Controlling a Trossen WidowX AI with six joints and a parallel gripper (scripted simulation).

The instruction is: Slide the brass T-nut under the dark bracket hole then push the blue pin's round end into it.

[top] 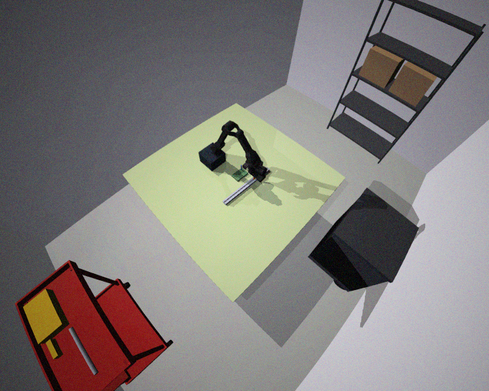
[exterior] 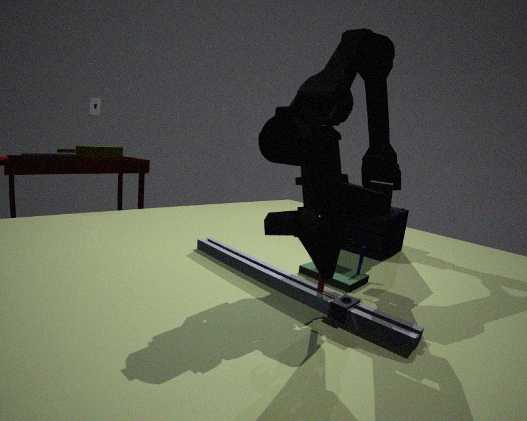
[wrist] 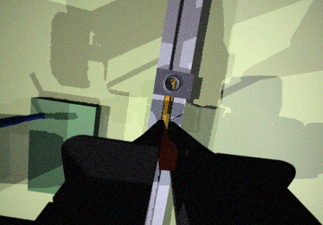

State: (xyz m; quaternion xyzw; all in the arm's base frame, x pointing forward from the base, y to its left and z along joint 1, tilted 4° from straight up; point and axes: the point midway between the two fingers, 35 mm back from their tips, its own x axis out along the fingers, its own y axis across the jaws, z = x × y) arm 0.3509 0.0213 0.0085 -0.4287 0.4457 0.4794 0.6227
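Jaws clamped on the orange handle. Just ahead of them, brass T-nut in the rail's slot, its far end beneath the dark bracket; brass shows through the hole. Best practice: creep along the slot line, no lift or twist, release once threaded hole and bracket hole look concentric. Off to one side, blue pin stands in green tray.

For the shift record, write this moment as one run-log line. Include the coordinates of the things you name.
pincer [exterior: 327, 277] [wrist: 165, 125]: shut on handle [exterior: 321, 285] [wrist: 168, 155] | nut [wrist: 166, 108]: in slot, partly under bracket [exterior: 344, 306] [wrist: 185, 87] | pin [exterior: 361, 259] [wrist: 22, 120]: upright in tray [exterior: 334, 274] [wrist: 81, 126]
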